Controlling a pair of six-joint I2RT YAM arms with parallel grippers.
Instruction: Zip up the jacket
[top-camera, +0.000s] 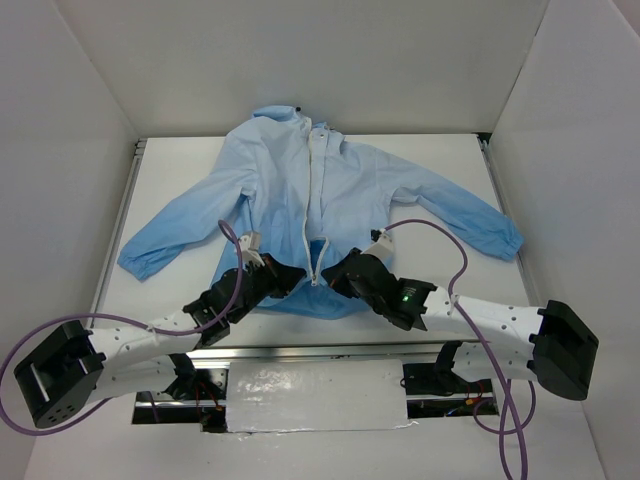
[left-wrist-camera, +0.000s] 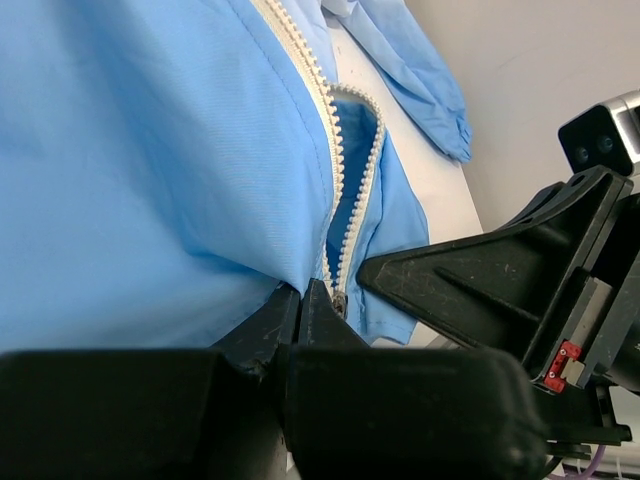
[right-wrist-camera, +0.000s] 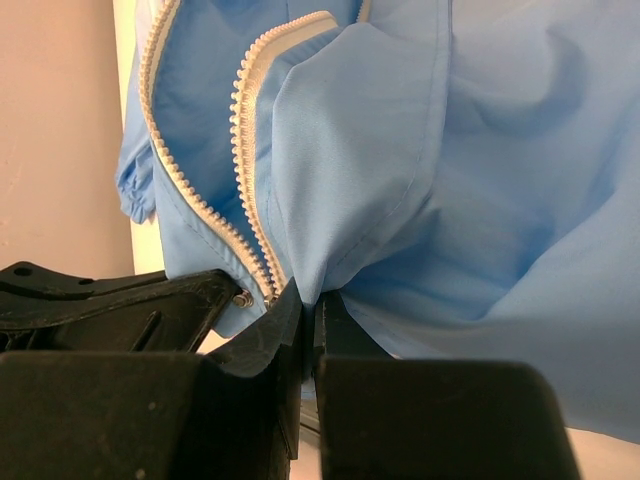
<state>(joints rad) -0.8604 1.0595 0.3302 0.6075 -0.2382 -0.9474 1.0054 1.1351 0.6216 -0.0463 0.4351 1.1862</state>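
Note:
The light-blue jacket (top-camera: 290, 190) lies flat on the white table, sleeves spread, collar at the far side. Its whitish zipper (top-camera: 319, 190) runs down the front centre. Near the hem the two rows of teeth (left-wrist-camera: 340, 170) stand apart, with a small metal slider (left-wrist-camera: 341, 301) at the bottom. My left gripper (top-camera: 293, 277) is shut on jacket fabric just left of the zipper (left-wrist-camera: 302, 292). My right gripper (top-camera: 337, 274) is shut on a fold of fabric just right of the zipper (right-wrist-camera: 308, 297). Both grips sit at the hem, a few centimetres apart.
White walls enclose the table on three sides. Metal rails (top-camera: 122, 215) run along its left and right edges. Purple cables (top-camera: 452, 262) loop from both wrists over the table. A white taped panel (top-camera: 315, 395) lies between the arm bases.

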